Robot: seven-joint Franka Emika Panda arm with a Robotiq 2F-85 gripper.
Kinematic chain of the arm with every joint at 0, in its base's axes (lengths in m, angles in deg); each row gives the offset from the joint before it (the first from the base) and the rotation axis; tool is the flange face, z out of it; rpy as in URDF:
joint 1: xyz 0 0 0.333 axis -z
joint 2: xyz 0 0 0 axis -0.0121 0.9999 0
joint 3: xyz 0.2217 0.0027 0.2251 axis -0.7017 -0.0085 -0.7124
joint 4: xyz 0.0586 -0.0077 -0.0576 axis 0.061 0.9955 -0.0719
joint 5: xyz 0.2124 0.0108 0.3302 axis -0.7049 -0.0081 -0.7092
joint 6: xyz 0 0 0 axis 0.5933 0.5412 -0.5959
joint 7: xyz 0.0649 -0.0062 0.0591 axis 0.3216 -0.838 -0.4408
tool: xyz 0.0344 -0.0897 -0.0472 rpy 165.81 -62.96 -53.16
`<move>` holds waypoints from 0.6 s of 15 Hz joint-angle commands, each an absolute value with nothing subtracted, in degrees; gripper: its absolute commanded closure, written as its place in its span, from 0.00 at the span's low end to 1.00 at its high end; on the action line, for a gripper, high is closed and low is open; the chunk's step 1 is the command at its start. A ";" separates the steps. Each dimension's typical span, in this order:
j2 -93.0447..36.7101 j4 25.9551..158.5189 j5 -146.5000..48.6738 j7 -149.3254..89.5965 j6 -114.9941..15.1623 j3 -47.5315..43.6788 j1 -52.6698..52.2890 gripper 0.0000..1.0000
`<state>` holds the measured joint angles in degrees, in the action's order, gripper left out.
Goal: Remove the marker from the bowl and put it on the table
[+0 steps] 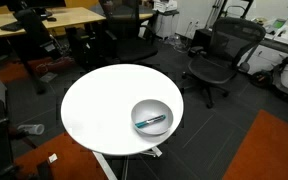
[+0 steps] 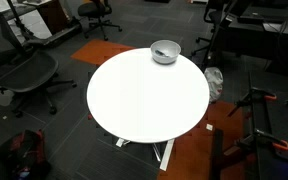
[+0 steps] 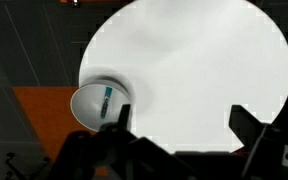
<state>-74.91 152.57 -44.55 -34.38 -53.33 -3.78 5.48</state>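
— Hovering high over the round white table [image 3: 214, 60], gripper [image 3: 181, 112] spread wide, clamped on nothing. Which step?

— Approach, by the look of it. Not yet down at the bowl [image 3: 92, 105]; nothing lifted.

— And where to find the marker [image 3: 108, 98]?

— Lying inside the bowl, below the hand and off to the outer side of one finger [image 3: 124, 118], not under the gap. Visible in an exterior view too, teal against the pale bowl floor [image 1: 152, 122].

— Next move?

— Probably this: shift sideways until centred over the marker, turn the wrist to set the fingers across the thin stick, then descend into the bowl without clipping the rim. Close, lift clear, set down on bare tabletop beside the bowl.

— Anything to watch?

— A slim target on a smooth, curved floor: easy to scrape the bottom, or to nudge a bowl sitting close to the table's edge.
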 commanded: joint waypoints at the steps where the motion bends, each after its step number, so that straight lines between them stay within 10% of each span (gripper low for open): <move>1: -74.93 152.47 -44.67 -34.49 -53.15 -3.88 5.59 0.00; 9: -71.80 150.88 -43.15 -33.74 -56.07 -4.03 6.85 0.00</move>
